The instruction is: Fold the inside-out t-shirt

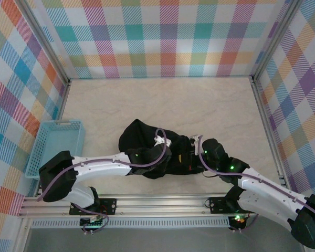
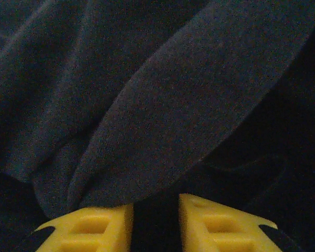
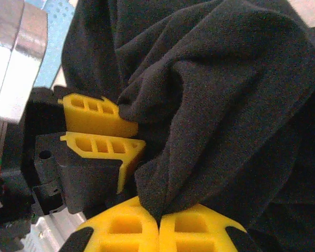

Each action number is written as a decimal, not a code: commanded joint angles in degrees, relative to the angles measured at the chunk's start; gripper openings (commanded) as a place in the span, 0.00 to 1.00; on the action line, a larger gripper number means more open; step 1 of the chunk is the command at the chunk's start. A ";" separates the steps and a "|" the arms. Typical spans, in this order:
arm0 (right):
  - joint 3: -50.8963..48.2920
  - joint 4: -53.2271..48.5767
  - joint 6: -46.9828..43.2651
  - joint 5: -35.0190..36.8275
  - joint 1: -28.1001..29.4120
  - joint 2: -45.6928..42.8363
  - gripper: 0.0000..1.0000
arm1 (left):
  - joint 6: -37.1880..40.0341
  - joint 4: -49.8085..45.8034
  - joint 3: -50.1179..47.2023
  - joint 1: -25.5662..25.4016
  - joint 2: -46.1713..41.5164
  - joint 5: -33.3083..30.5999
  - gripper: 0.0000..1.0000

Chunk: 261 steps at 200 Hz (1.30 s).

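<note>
Right jaws pinch t-shirt (image 3: 226, 105) fold; left jaws half-hidden, grip unclear.

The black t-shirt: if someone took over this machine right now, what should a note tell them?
Right hand: shut, pinching a bunch of the t-shirt.
Left hand: fingers stand close together around a fold of it; I cannot tell whether the grip is firm.
Where: the t-shirt lies as a crumpled heap on the table, near the front edge, between the two arms.
Done: no neat fold is visible.
Left: probably spread it flat, then do all the folding.
</note>
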 commanded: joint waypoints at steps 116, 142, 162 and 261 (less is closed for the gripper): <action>-2.72 -9.56 9.12 11.82 0.40 3.53 0.05 | -4.99 5.58 -8.63 -2.10 -10.07 -3.46 0.00; 0.53 -15.43 7.33 11.45 0.41 3.52 0.28 | -4.99 7.40 -9.31 -3.75 -9.61 -2.39 0.00; 5.99 -23.37 5.37 14.71 0.59 2.96 0.35 | -4.88 9.45 -9.42 -5.32 -10.06 -1.05 0.00; 11.84 -17.65 4.57 10.99 6.34 10.26 0.39 | -6.41 13.65 -10.29 -6.64 -17.11 1.80 0.00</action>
